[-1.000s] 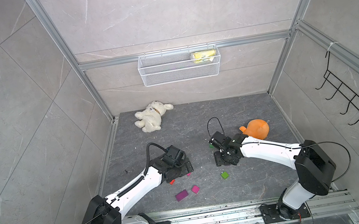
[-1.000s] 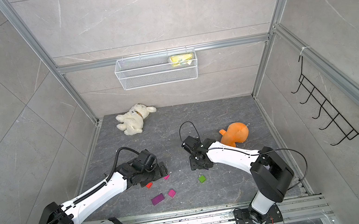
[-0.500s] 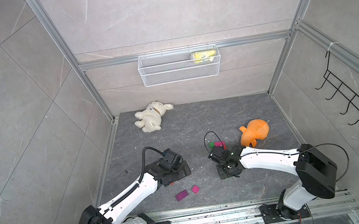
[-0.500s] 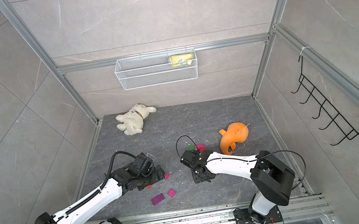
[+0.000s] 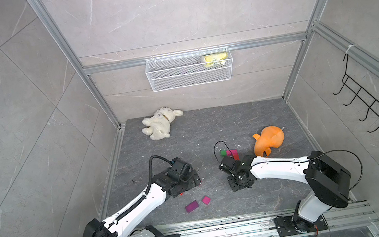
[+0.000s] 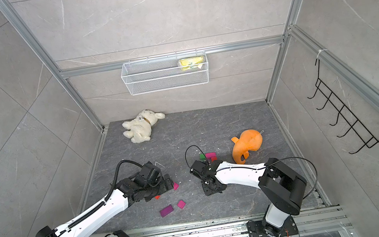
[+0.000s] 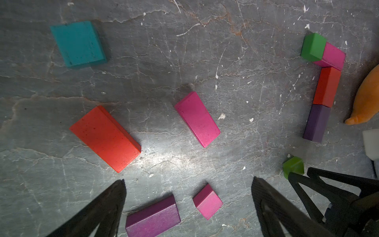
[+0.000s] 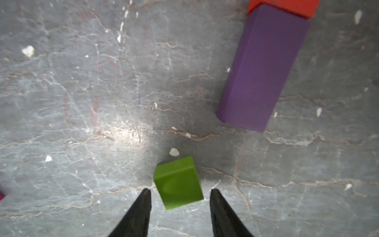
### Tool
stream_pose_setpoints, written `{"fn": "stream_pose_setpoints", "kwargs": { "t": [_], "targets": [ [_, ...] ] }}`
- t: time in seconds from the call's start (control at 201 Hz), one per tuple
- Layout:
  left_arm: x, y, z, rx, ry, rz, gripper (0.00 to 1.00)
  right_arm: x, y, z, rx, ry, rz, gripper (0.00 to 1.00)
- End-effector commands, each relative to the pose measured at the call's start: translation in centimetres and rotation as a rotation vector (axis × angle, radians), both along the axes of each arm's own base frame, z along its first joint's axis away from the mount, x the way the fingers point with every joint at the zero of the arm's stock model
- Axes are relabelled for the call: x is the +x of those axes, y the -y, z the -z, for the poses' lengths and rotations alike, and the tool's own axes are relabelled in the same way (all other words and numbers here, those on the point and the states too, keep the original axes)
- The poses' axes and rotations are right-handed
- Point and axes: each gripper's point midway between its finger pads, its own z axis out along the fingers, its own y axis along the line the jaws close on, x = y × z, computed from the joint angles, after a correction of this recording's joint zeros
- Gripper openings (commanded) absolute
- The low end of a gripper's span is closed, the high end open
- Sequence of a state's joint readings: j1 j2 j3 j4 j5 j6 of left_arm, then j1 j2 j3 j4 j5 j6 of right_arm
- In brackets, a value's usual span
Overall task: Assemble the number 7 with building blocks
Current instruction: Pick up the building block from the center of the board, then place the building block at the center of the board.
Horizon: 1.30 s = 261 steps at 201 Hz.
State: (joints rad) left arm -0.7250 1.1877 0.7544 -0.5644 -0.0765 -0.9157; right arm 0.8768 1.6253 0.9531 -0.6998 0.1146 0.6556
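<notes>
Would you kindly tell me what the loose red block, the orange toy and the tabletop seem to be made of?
Loose red block: probably painted wood, matte; crisp edges and speckled paint.
Orange toy: plush fabric, soft and fuzzy; rounded, creased shape.
Tabletop: grey stone or stone-look tile with a slight sheen; pale veins and a glare patch.
</notes>
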Motion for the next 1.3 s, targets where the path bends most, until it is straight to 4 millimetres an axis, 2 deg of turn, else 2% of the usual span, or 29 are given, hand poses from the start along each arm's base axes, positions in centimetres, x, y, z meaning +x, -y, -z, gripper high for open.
{"fn": "stream_pose_setpoints", "kwargs": {
  "t": [0.0,0.234,0.353,0.508,0.717,0.926,1.075,1.294],
  "targets": [
    [-0.2,-0.3,0.0,0.011,-0.004,-0.010,1.00,-0.6,0.4,1.1,-0.036,-0.028,-0.025,0.48],
    [-0.2,-0.3,0.0,0.012,-0.004,-0.012,1.00,-0.3,0.4,1.3,-0.054,-0.033,-0.031,0.43],
    [-0.2,-0.3,0.1,0.014,-0.007,-0.012,1.00,-0.2,0.4,1.1,-0.053,-0.026,-0.014,0.35],
    [-0.1,-0.2,0.1,0.014,-0.007,-0.012,1.00,0.0,0.4,-0.5,-0.025,0.010,0.024,0.26],
    [0.3,0.2,-0.1,0.014,-0.009,-0.004,1.00,1.0,1.5,-3.1,-0.043,0.077,0.112,0.25],
    [0.6,0.6,-0.4,0.010,-0.003,0.010,1.00,2.5,2.2,-4.0,0.016,0.077,0.169,0.25],
    [0.7,0.8,-0.2,0.008,-0.005,0.011,1.00,3.0,3.0,-3.6,0.031,0.057,0.191,0.25],
    [1.0,1.2,0.0,0.010,-0.013,0.018,1.00,2.6,3.0,-2.2,0.049,0.013,0.203,0.26]
  ]
}}
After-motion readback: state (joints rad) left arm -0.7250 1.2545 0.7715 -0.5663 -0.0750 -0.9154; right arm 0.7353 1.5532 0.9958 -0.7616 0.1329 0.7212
